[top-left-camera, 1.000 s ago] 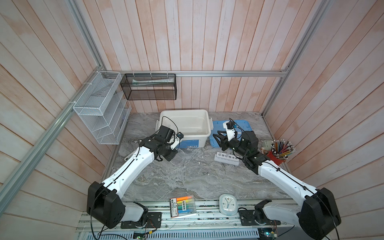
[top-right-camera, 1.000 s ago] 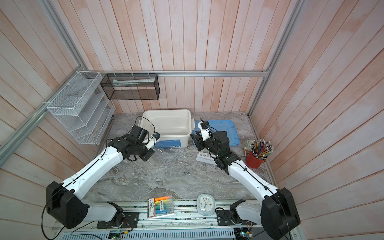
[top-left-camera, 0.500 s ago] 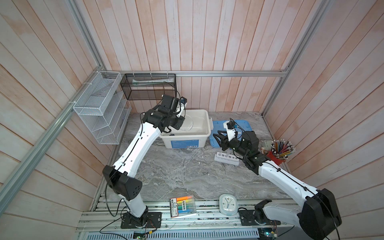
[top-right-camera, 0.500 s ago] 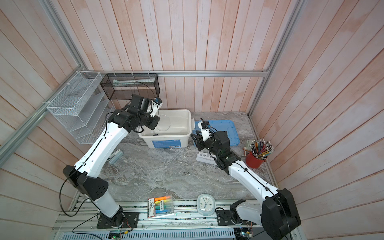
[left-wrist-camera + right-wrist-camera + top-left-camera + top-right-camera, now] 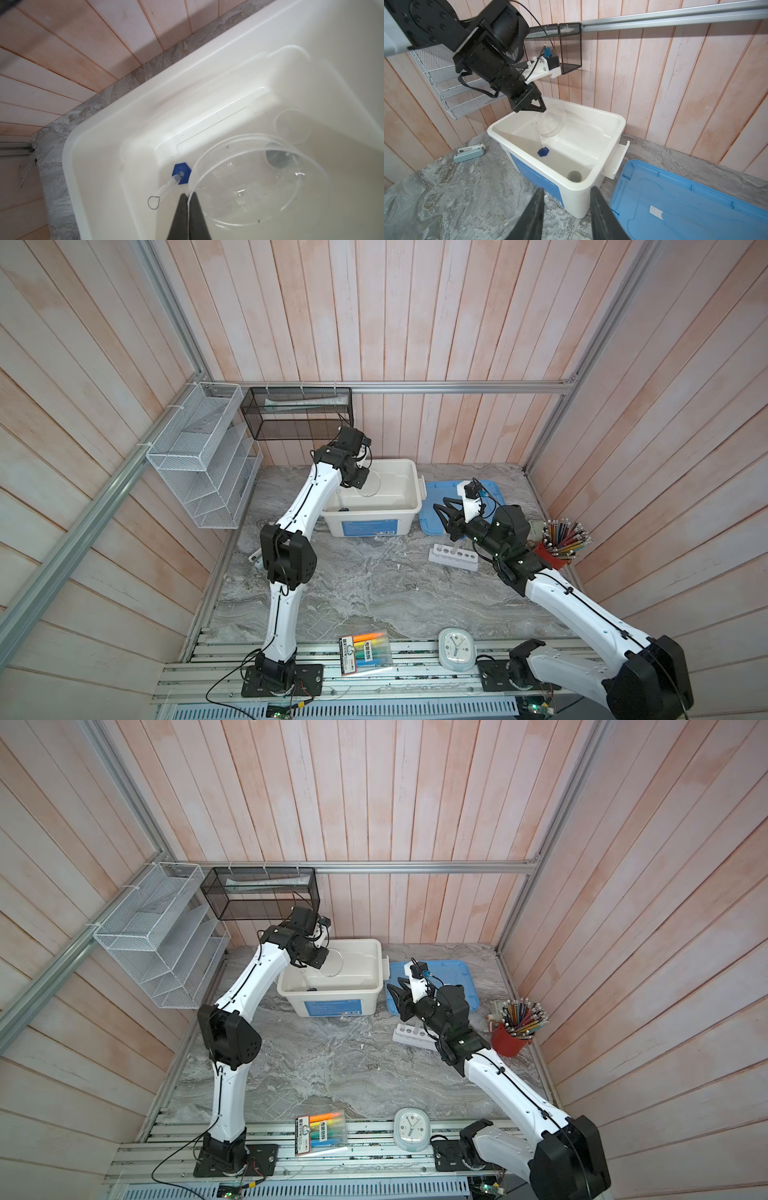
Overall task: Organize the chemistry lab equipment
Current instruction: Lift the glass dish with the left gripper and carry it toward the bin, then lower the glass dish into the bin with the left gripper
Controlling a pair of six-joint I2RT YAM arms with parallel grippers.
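My left claw [image 5: 188, 195] is clenched on the rim of the clear round dish [image 5: 249, 182], the thin wall pinched between both jaws. The dish hangs tilted over the open inside of the white bin [image 5: 124, 99], not yet down on the bin's floor. Beneath it the blue-based cylinder [image 5: 181, 170] has its base on the bin's floor, its tube slanting up towards the dish. I judge this to be the placing step: next I should lower the dish into the bin clear of the cylinder, level it, then let go gently. My right claw [image 5: 566, 191] hangs spread and empty just outside the bin; the white six-hole rack [image 5: 453, 558] sits on the table, apart from the bin.
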